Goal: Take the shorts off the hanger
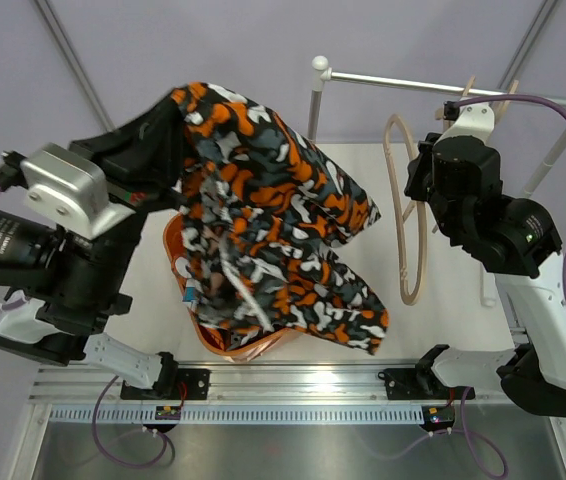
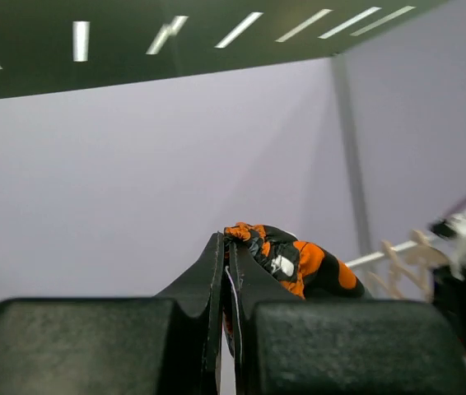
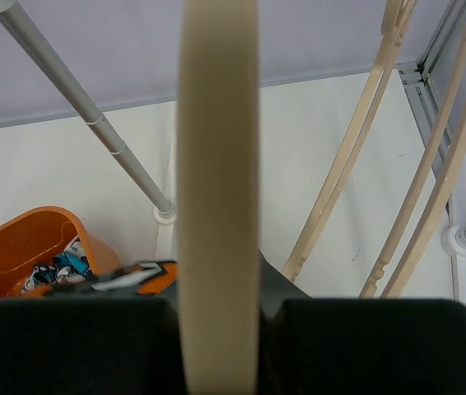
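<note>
The shorts (image 1: pixel 283 230) are soft, matt cloth printed in orange, black and white blotches, falling in loose folds. The hanger (image 3: pixel 216 206) is pale wood, smooth, with a dull sheen. The rack (image 1: pixel 393 82) is satin grey metal tubing with white plastic end knobs. The bin (image 3: pixel 19 247) is glossy orange plastic. The left gripper (image 2: pixel 226 245) has matt black plastic fingers. The table (image 1: pixel 453 330) looks matt off-white, and the base rail (image 1: pixel 293 385) is bright brushed metal
</note>
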